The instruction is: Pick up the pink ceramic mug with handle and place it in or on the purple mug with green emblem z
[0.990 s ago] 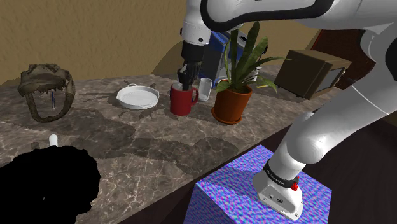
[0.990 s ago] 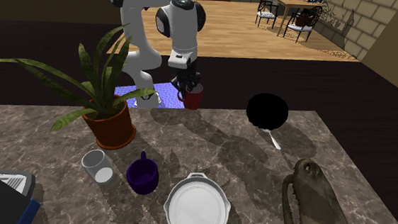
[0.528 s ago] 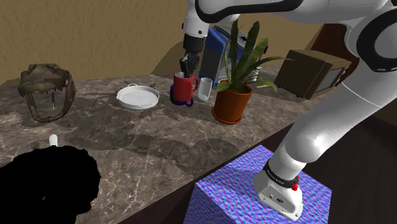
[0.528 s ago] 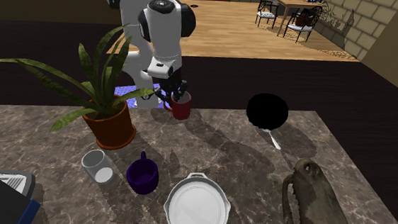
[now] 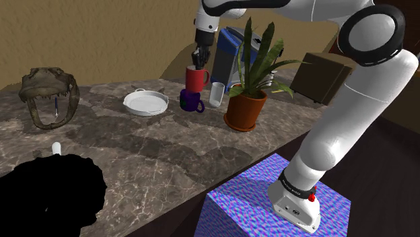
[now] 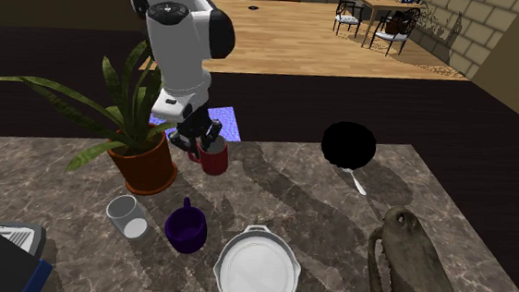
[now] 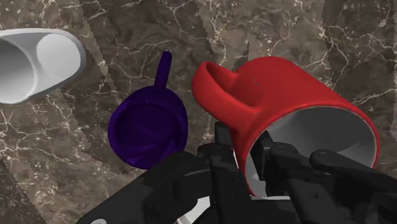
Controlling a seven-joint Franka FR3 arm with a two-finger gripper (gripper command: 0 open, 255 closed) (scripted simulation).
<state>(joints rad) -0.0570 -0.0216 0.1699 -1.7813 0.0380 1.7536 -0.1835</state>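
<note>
While the fingers pinch its rim, the red mug hangs raised near the purple mug.

The red mug partly hides the tips of the end effector.

Room around the dark purple mug is tight on the shoulder view's right: a pale tumbler stands just beside it, then a leafy plant in a terracotta pot. A white round dish lies near on its other side. Higher up hangs the red mug in the black pincer. The marble tabletop toward the stand lies open.
</note>
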